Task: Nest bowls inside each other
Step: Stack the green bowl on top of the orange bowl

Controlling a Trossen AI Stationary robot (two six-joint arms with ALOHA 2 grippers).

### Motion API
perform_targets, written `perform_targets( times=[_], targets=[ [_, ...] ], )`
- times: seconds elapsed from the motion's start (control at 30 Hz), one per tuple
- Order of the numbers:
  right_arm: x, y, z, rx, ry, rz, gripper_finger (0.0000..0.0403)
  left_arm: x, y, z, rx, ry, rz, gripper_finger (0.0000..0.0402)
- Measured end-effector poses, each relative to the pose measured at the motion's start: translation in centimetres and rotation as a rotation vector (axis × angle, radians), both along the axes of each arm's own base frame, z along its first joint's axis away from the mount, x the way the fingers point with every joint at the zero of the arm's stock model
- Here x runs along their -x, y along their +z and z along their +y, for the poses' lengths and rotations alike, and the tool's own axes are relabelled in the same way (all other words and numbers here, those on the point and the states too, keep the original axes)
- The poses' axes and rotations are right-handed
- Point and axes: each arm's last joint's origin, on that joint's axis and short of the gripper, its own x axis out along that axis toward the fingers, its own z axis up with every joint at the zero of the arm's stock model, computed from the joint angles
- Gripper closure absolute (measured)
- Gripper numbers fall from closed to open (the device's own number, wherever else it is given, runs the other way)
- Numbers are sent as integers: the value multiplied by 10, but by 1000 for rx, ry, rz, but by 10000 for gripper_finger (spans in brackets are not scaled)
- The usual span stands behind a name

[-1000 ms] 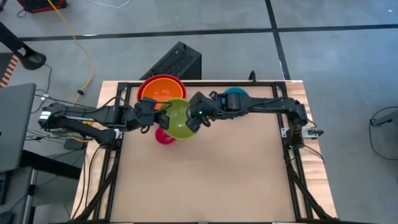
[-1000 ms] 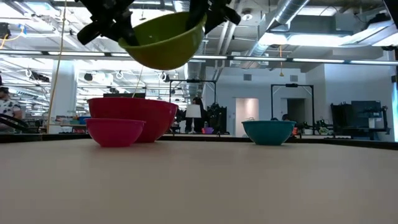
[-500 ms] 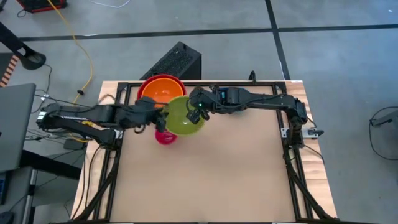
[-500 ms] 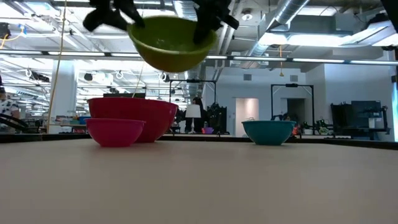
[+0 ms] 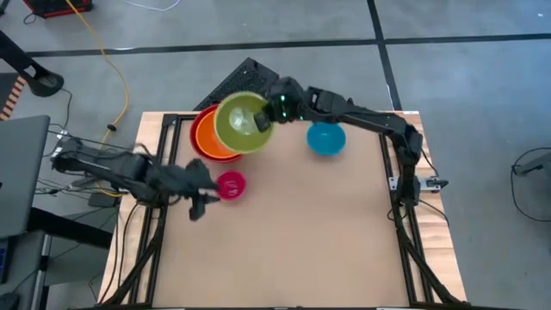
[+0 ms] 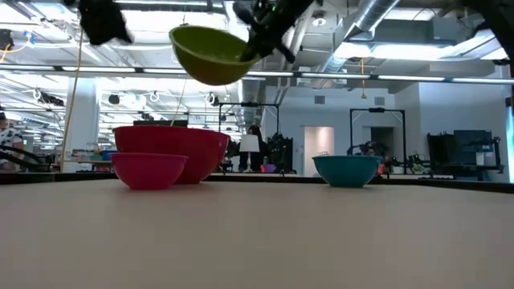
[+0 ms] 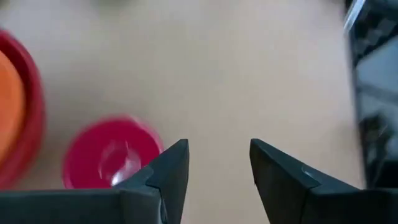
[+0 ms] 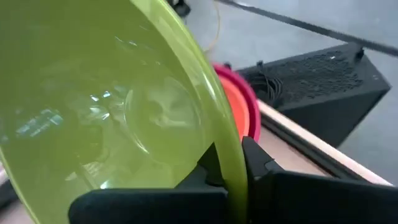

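My right gripper (image 5: 269,114) is shut on the lime green bowl (image 5: 243,123), which hangs high over the orange bowl (image 5: 207,138). The orange bowl sits nested in the red bowl (image 6: 172,149) at the table's far left. The small pink bowl (image 5: 230,184) stands on its base just near of them, and the blue bowl (image 5: 325,138) stands alone to the right. My left gripper (image 5: 205,191) is open beside the pink bowl, holding nothing; its fingers (image 7: 168,174) stand apart over bare table. My right gripper holds the green bowl by its rim (image 8: 232,163), on the side toward the table's right. One finger is inside the bowl and one outside. The fingers reach in from the right, slanting down. The bowl hangs tilted (image 6: 213,54), lifted clear of every other bowl.
A black box (image 5: 245,82) lies on the floor just beyond the table's far edge, behind the stacked bowls. The black frame rails (image 5: 403,185) run along the table's sides. Bare tabletop (image 5: 293,241) spreads across the middle and near half.
The green bowl has passed from my left gripper to my right. The left gripper has let go and drawn back toward the table's near left, down beside the pink bowl. The right gripper has carried the bowl toward the far edge, over the orange and red bowls.
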Motion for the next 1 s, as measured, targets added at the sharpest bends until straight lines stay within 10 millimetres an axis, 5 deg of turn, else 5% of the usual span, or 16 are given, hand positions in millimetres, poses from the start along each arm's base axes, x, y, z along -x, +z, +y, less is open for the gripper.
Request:
perform_targets(
  times=[0.17,0.33,0.7,1.0],
  targets=[
    [-15,-21,-36,-131,-36,-86,396,-1,-44,-9,-25,70,122,296],
    [-44,-49,-61,-272,-1,-125,396,0,-61,-3,-11,190,149,387],
    [-82,-94,-87,-425,26,-147,396,0,-57,-2,22,183,106,401],
    [-82,-110,-86,-450,40,-88,396,0,-57,-2,24,184,102,401]
  ],
)
